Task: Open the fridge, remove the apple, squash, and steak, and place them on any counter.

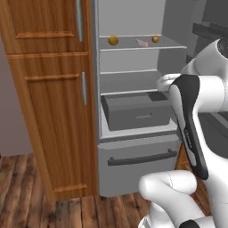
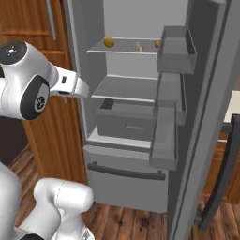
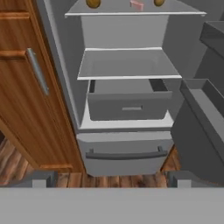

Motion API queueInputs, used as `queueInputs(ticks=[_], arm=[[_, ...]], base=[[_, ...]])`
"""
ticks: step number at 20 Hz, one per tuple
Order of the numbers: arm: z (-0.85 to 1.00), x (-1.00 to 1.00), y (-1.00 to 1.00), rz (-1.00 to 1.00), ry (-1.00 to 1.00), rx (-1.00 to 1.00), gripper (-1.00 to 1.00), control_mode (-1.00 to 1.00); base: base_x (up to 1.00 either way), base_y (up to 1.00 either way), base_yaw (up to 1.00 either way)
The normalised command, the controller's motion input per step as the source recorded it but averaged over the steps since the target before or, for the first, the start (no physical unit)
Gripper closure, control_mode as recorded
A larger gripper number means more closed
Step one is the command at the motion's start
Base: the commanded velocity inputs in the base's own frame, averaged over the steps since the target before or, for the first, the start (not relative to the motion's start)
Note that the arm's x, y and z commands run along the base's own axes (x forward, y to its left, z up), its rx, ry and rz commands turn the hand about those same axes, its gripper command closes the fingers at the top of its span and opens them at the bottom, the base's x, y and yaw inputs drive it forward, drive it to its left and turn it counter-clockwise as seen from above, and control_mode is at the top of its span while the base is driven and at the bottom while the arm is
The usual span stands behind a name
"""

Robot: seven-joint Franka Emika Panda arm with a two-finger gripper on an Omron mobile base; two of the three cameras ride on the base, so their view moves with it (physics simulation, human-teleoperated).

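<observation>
The fridge [image 1: 133, 147] stands open, its door [image 2: 206, 117] swung out to the right. On its top shelf lie the yellow-orange squash [image 1: 113, 40] at the left, the pink steak [image 1: 142, 42] in the middle and the small apple [image 1: 155, 39] at the right. The hand view catches the same three at its top edge: squash [image 3: 92, 3], steak [image 3: 137, 4], apple [image 3: 159, 2]. My gripper [image 3: 111, 179] is open and holds nothing, well back from the fridge and higher than its lower drawer [image 3: 124, 153]. A pale strip of counter [image 2: 233, 107] shows past the door.
A brown wooden cabinet [image 1: 53, 111] with silver handles stands hard against the fridge's left side. Door bins [image 2: 171, 117] jut out on the right. A grey inner drawer [image 1: 136, 111] sits partly pulled out under a bare middle shelf [image 3: 129, 63]. The floor is wood.
</observation>
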Motion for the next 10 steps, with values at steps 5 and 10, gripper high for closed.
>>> queueInputs(ticks=[5,10], arm=[[0.0,0.0,0.0,0.0,0.0,0.0,-1.0,1.0],[0.0,0.0,0.0,0.0,0.0,0.0,-1.0,1.0]], base=[[0.32,-0.16,0.0],[0.85,0.0,0.0]])
